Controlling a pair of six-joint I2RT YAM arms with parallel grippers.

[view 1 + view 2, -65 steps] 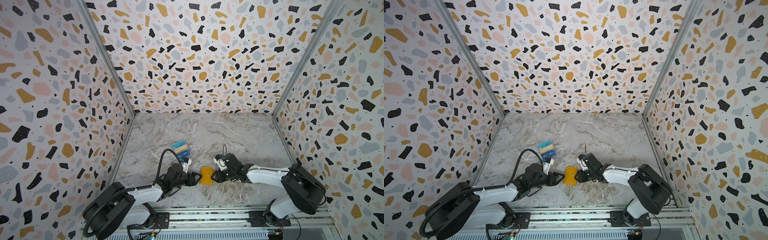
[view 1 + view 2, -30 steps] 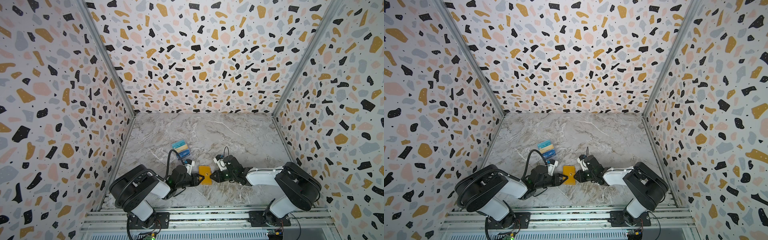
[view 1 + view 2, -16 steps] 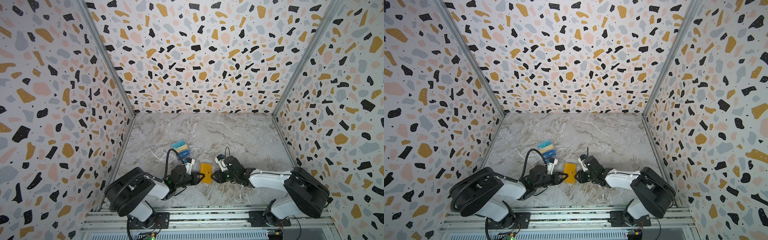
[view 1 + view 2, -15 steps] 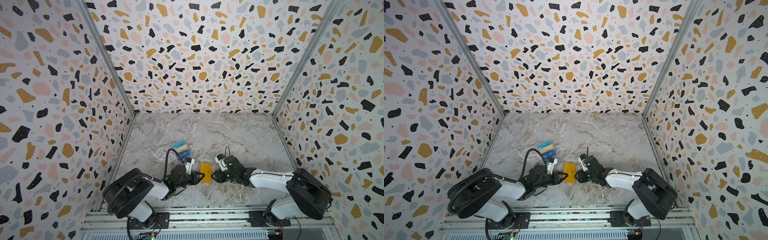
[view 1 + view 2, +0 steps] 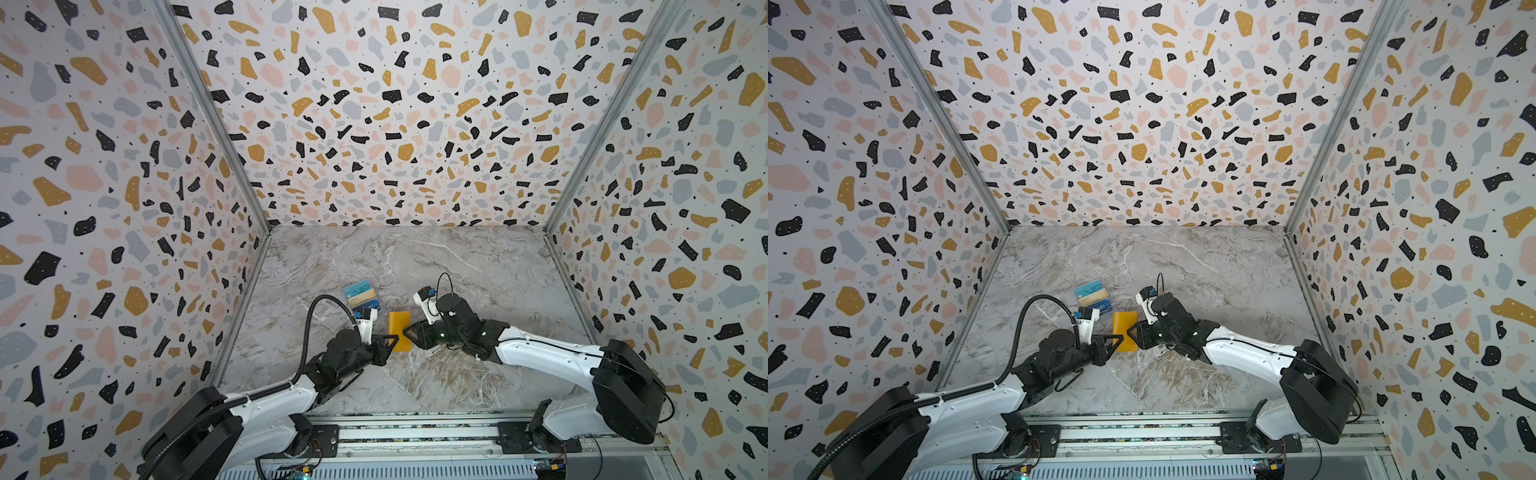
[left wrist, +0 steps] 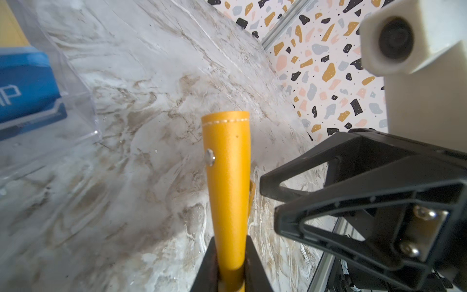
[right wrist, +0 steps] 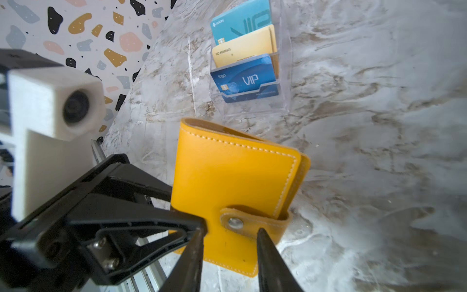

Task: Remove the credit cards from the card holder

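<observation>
A yellow leather card holder [image 7: 227,172] is held up above the marble floor [image 5: 457,374], near the front in both top views, with its snap strap [image 7: 235,223] fastened. My left gripper [image 6: 231,240] is shut on its left edge and holds it upright. From the other side, my right gripper [image 7: 231,228] is open, with one finger on each side of the snap strap. Teal, gold and dark blue credit cards [image 7: 245,78] sit in a clear acrylic stand [image 7: 283,101] just behind. The inside of the card holder is hidden.
Terrazzo-patterned walls [image 5: 374,124] close in the floor on three sides. A metal rail [image 5: 415,432] with both arm bases runs along the front edge. The acrylic stand [image 5: 361,296] is a short way behind my left gripper [image 5: 392,343].
My right gripper's jaws are still part open around the snap strap. My left gripper has closed on the card holder and lifted it.
</observation>
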